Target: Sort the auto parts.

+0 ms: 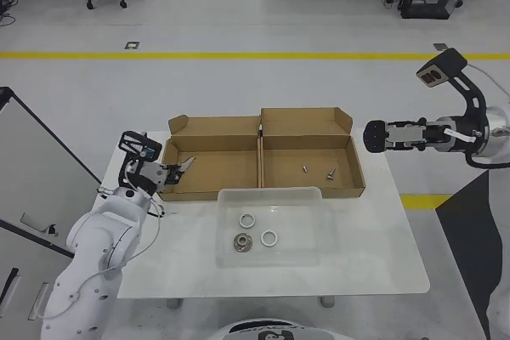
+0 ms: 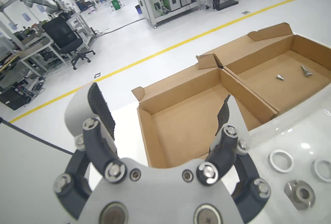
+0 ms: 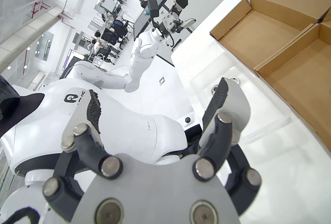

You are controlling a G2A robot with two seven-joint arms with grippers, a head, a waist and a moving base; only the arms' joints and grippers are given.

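Bolts two, rings two, flange one

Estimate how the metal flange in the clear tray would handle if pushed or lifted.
The metal flange looks solid, so probably rigid and heavy for its size. It lies flat on its wide base in the clear tray, so a push would likely slide it, not roll it.

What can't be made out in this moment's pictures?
- Top view: the two small metal bolts in the right brown cardboard box are too small to identify.
- Left wrist view: one white ring is cut by the picture's edge.
- Right wrist view: a finger of the right gripper covers part of the clear plastic tray.
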